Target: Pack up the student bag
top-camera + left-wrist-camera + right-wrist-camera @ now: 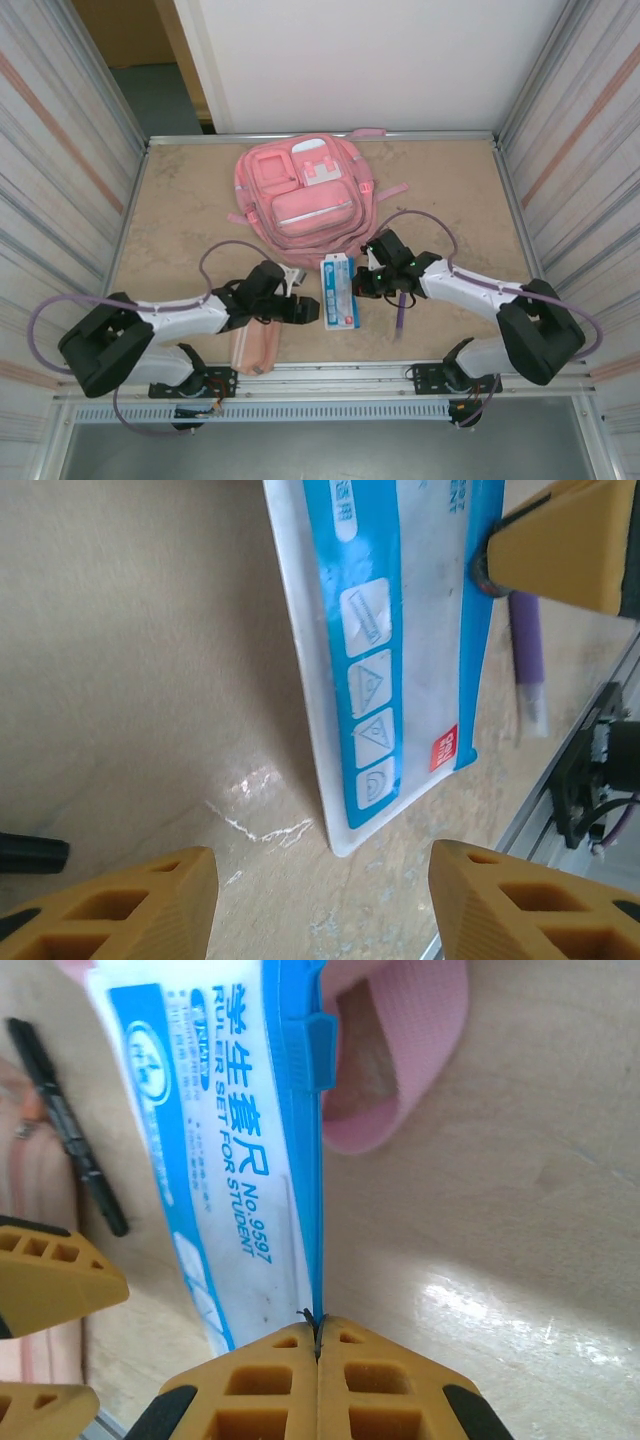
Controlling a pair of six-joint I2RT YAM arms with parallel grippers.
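Top view, surface: a beige, marbled counter (180, 220) edged with metal rail.
Top view, room: ribbed panel side walls (60, 150) left and right, a white wall (350, 60) at the far end.
Top view, student bag: the student bag (300, 195) lies flat at the far middle of the counter, pockets up. Its long axis runs near to far, top toward the far wall.
Top view, other items: a ruler set packet (338, 292) lies just near of the bag, lengthwise near to far. A salmon pencil case (255, 352) sits partly under the left arm, and a purple pen (400, 318) lies right of the packet.
Top view, arms: the left end effector (305, 308) and right end effector (362, 283) flank the packet.
Left wrist, extra detail: the ruler and triangle icons on the packet (400, 650).
Left wrist, left end effector (322, 900): released, fingers wide apart over bare counter, the packet's corner just beyond them.
Left wrist, also seen: the right end effector (500, 555) touches the packet's blue edge, beside the purple pen (528, 660).
Right wrist, extra detail: the print "RULER SET FOR STUDENT", a black pen (70, 1130) left of the packet (200, 1160), and a pink bag strap (420, 1080) looped on the counter.
Right wrist, right end effector (318, 1345): clenched, grasping the packet's blue edge.
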